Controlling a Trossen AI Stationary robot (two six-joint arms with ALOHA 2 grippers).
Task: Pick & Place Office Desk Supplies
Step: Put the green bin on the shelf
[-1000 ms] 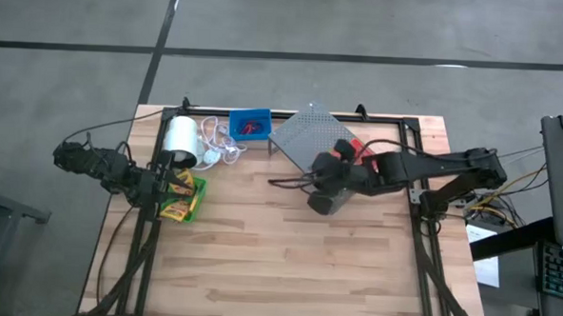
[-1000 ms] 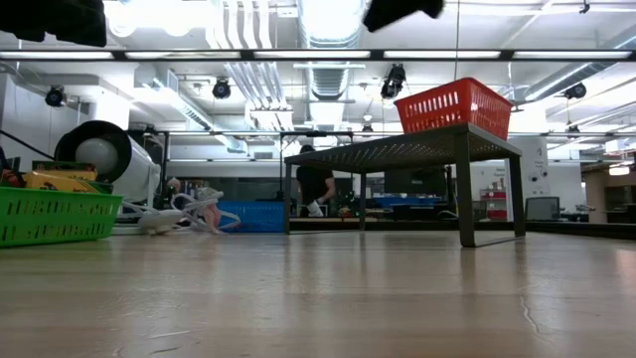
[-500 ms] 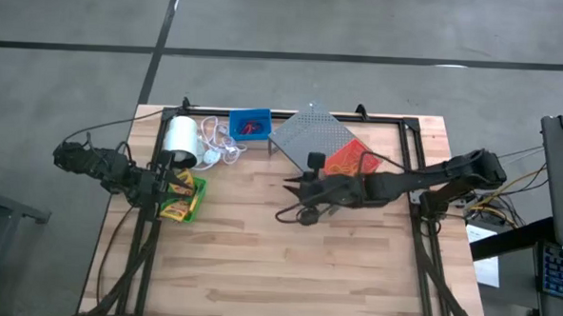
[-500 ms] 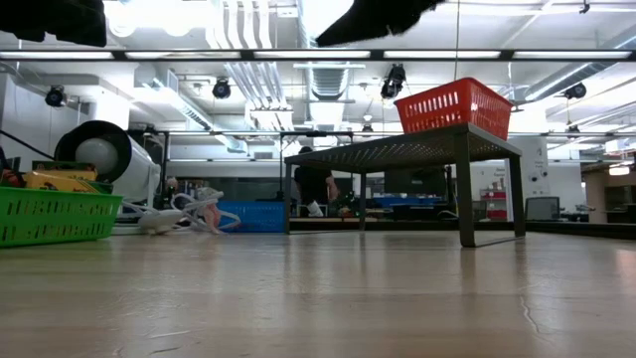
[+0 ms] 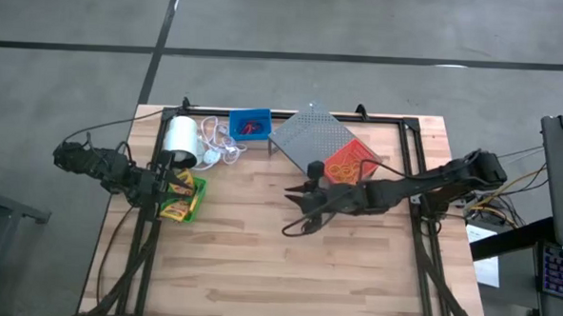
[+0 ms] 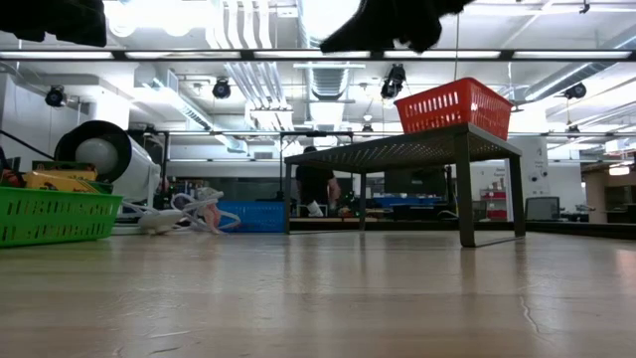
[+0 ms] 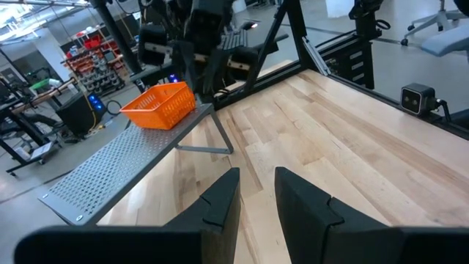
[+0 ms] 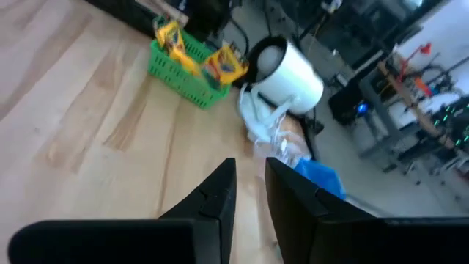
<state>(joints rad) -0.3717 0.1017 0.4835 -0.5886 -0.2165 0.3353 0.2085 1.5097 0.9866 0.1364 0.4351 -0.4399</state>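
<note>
From above, the grey rack (image 5: 313, 136) sits at the back of the table (image 5: 286, 273), and everything else can be placed from it. The red bin (image 5: 348, 159) sits on the rack's right side. The blue bin (image 5: 250, 124), with a small red thing inside, is just left of the rack, and the white roll (image 5: 180, 137) with its cord is farther left. The green bin (image 5: 185, 198) holds two crayon boxes (image 5: 178, 187) and lies far left of the rack, toward the front. The left gripper (image 5: 162, 183) waits high above the green bin. The right gripper (image 5: 297, 199) hangs over bare wood just in front of the rack – it holds nothing. From table height, the red bin (image 6: 455, 104) stands on top of the rack (image 6: 397, 151), the blue bin (image 6: 253, 216) shows to the rack's left, and the green bin (image 6: 55, 216) is far left with the roll (image 6: 104, 151) behind it. In the left wrist view, the left fingers (image 7: 220, 202) are a little apart and empty, facing the rack (image 7: 128, 169) and the red bin (image 7: 157, 105). In the right wrist view, the right fingers (image 8: 212, 194) are a little apart too – empty – with the green bin (image 8: 187, 70), the crayon boxes (image 8: 220, 64), the roll (image 8: 289, 77) and the blue bin (image 8: 319, 180) ahead.
</note>
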